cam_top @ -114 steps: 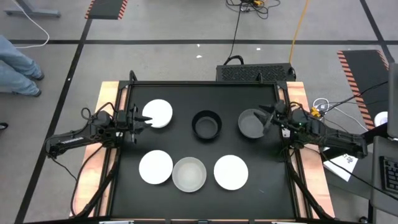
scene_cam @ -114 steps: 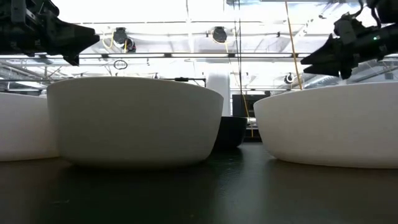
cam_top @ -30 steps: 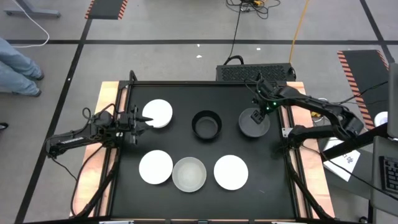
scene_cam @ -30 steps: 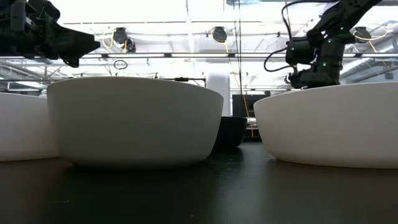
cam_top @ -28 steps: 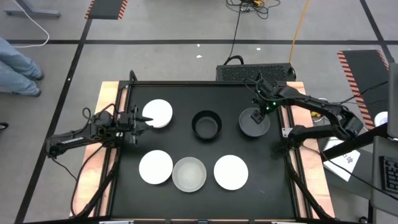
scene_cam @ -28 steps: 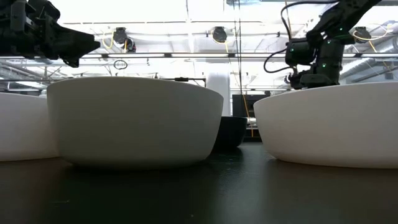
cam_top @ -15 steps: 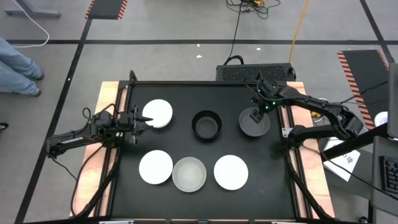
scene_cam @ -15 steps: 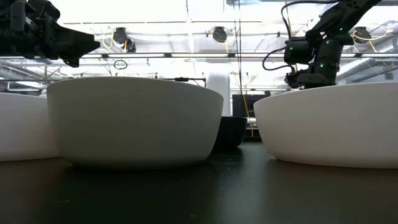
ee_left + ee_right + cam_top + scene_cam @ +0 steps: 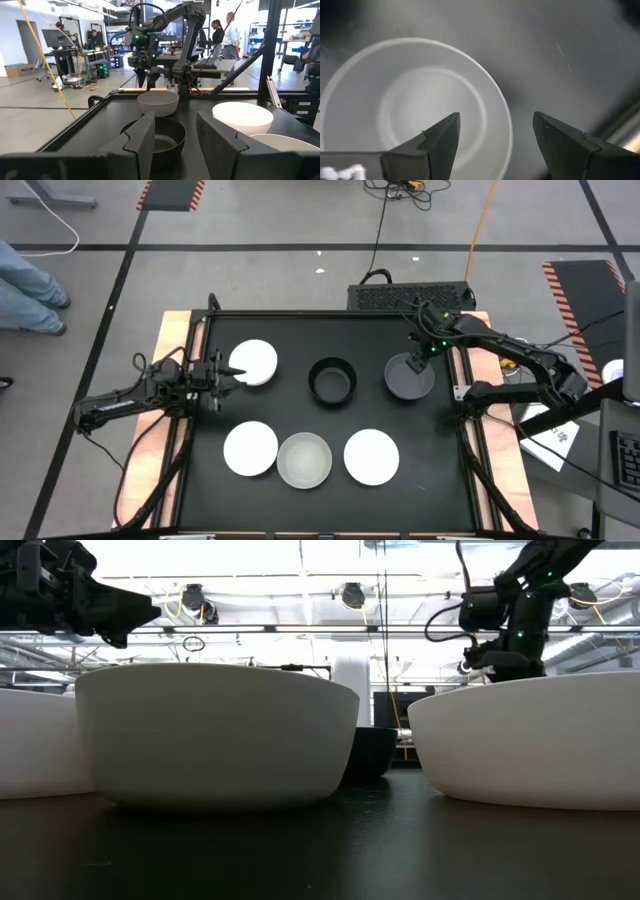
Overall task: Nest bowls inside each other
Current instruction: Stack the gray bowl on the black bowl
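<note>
While right tool (image 9: 420,358) hovers wide open, empty, over dark grey bowl (image 9: 409,379) near desk's right edge: pre-grasp step; next, descend, straddle rim, close. Left tool (image 9: 226,374) open, empty, waits beside white bowl (image 9: 254,362).

Grey floor (image 9: 250,280) with black lines and hazard-striped mats (image 9: 172,193); perhaps workbenches (image 9: 75,52) behind.

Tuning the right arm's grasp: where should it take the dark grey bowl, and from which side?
Probably the rim, from straight above. The dark grey bowl sits upright and open-topped, and the right gripper hangs open over its far edge; one finger inside the wall, one outside, suits a pinch.
</note>
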`<state>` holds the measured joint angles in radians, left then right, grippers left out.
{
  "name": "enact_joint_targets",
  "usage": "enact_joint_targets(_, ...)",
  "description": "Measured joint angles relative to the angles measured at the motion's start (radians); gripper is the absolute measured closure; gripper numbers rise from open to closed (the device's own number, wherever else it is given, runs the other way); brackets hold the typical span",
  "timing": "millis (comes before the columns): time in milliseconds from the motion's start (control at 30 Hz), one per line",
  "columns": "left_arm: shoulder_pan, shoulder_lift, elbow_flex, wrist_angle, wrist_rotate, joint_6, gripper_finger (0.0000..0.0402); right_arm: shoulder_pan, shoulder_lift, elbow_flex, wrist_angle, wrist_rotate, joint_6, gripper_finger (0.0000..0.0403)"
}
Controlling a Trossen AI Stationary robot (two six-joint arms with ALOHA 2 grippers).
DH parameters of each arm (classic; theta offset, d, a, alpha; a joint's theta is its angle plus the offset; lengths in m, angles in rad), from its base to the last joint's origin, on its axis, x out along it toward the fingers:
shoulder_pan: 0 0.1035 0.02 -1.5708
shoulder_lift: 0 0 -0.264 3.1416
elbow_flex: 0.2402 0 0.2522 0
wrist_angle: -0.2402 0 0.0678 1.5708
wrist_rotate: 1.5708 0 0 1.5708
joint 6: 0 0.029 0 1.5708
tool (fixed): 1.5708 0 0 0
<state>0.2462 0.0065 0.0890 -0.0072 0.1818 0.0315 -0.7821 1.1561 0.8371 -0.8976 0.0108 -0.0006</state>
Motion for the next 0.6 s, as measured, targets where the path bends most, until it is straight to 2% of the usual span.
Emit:
enact_joint_targets(133,0.000,0.000,0.000,-0.003,0.000,0.013,0.0254,-0.011,0.000,0.000,-0.021,0.015,-0.007,0.0163)
enact_joint_targets(433,0.000,0.000,0.000,-0.004,0.000,0.016,0.0254,-0.010,0.013,0.000,-0.036,0.013,-0.012,0.0221)
enact_joint_targets(600,0.000,0.000,0.000,-0.004,0.000,0.015,0.0254,-0.010,0.021,0.000,-0.036,0.012,-0.012,0.0230)
